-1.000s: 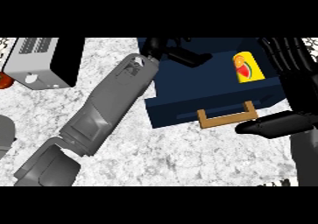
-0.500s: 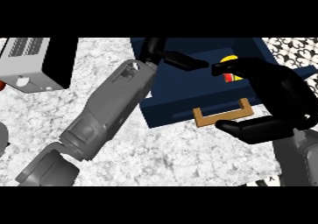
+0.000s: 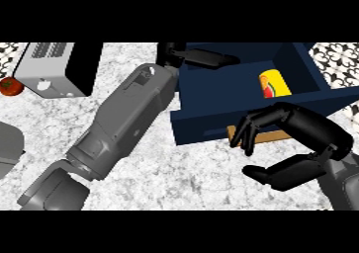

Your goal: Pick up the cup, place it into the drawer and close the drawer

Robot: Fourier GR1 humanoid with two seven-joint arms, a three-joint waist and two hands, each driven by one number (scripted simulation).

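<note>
Cup (image 3: 273, 84), yellow with a red mark: lies on its side inside the open dark blue drawer (image 3: 211, 118), upper right of the frame, long axis running roughly up-down with a slight tilt. Right robot hand (image 3: 302, 148), lower right: fingers curled in a wide claw over the drawer's tan handle (image 3: 266, 138), holding nothing visible. Left robot hand (image 3: 200, 57), top centre: fingers extended along the drawer's far left corner. Mottled white surface (image 3: 182, 178). Grey box-shaped appliance (image 3: 54, 69), upper left, with a small red object (image 3: 10, 86) beside it.

Left forearm stretches diagonally up the view, its hand (image 3: 193, 57) at the top, fingers extended. Right hand (image 3: 302, 143) — lower right — curls fingers and thumb, holding nothing.
</note>
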